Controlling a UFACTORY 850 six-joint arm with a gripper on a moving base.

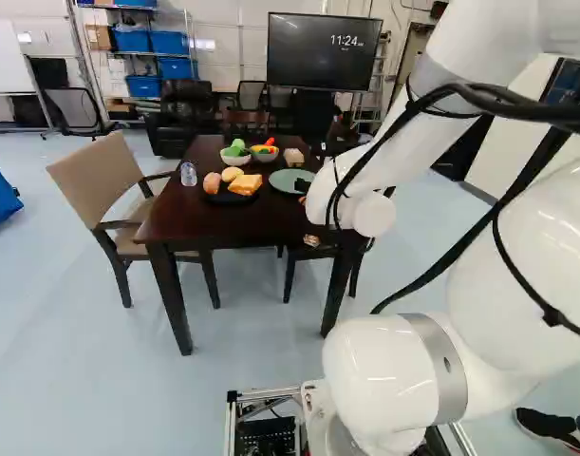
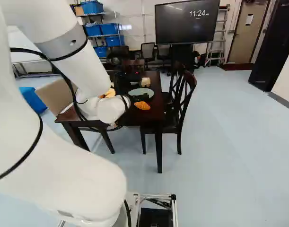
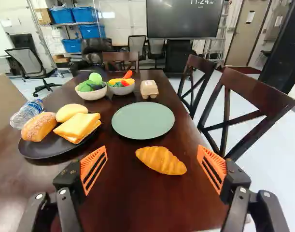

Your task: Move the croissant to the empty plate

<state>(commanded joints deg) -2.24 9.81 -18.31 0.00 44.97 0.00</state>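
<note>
In the right base view my gripper (image 2: 139,98) is partly hidden by the arm, just short of the green plate. The wrist view has my gripper (image 3: 152,169) open, its orange pads wide apart. The croissant (image 3: 161,160) lies on the dark table ahead of the gap between the fingers, untouched; the right base view has the croissant (image 2: 142,106) near the table's side edge. Beyond it is the empty green plate (image 3: 143,126), a short way off.
A black plate (image 3: 34,151) carries bread and a sandwich beside the green plate. Two bowls (image 3: 91,95) of toy food and a small carton (image 3: 148,89) stand farther back. A bottle (image 3: 25,114) lies beyond the bread. Dark chairs (image 3: 228,111) stand along the table's right side.
</note>
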